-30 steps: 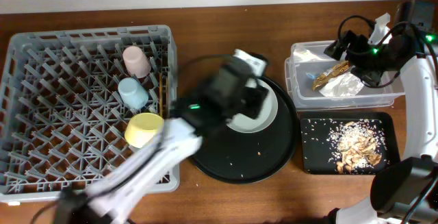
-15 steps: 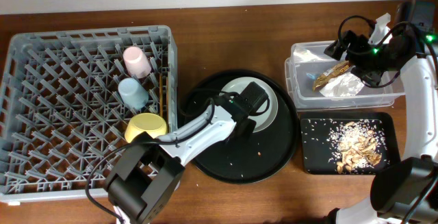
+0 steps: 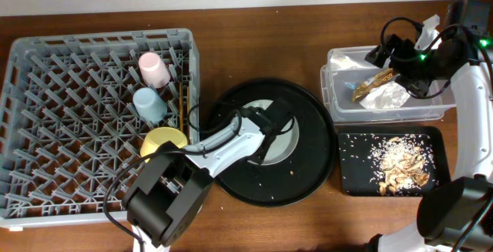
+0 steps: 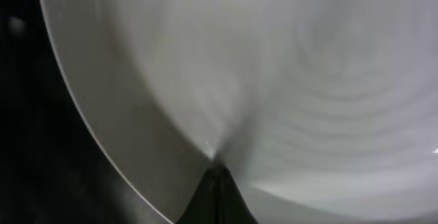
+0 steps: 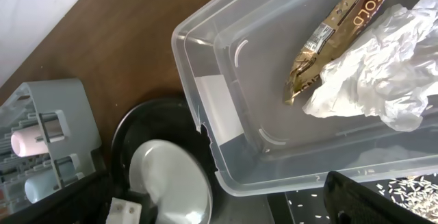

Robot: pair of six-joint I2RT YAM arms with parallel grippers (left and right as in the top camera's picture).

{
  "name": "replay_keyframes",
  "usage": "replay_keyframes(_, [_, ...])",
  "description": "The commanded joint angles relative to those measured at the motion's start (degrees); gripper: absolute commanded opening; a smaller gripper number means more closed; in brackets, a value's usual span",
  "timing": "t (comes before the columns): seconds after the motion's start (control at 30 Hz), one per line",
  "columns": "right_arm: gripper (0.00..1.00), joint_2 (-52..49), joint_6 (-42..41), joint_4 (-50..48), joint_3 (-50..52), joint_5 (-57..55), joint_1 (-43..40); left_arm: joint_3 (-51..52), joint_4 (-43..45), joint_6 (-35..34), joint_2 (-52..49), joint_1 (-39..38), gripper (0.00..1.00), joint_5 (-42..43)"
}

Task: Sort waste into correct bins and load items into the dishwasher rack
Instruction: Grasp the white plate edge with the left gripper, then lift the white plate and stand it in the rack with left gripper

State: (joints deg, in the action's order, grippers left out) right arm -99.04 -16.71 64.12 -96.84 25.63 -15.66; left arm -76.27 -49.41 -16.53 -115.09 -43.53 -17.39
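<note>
The left gripper (image 3: 271,132) is set against the pale grey-green round plate (image 3: 288,146), likely to lift it. Its fingers (image 4: 217,198) are closed.

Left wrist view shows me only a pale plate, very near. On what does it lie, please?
Observer: The plate lies on a round black tray, between the rack and the clear tub.
Operator: Is something already in the rack?
Observer: Yes: a pink cup, a blue cup, a yellow bowl and chopsticks, all near its right side.
Operator: And the right gripper?
Observer: The right gripper hangs over the tub, which holds a wrapper and a napkin.
</note>
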Motion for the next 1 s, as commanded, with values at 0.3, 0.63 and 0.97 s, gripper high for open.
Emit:
replay_keyframes(0.3, [0.99,0.42,-0.11,0.00,-0.76,0.28,-0.11,-12.68,10.43,-0.17,0.96,-5.07,0.48,17.97])
replay_keyframes(0.63, [0.99,0.42,-0.11,0.00,-0.76,0.28,-0.11,-12.66,10.84,-0.63,-9.90,-6.23,0.20,16.52])
replay_keyframes(0.97, [0.99,0.42,-0.11,-0.02,-0.76,0.28,-0.11,-27.45,-4.02,-0.59,0.70,-2.69,0.00,18.27])
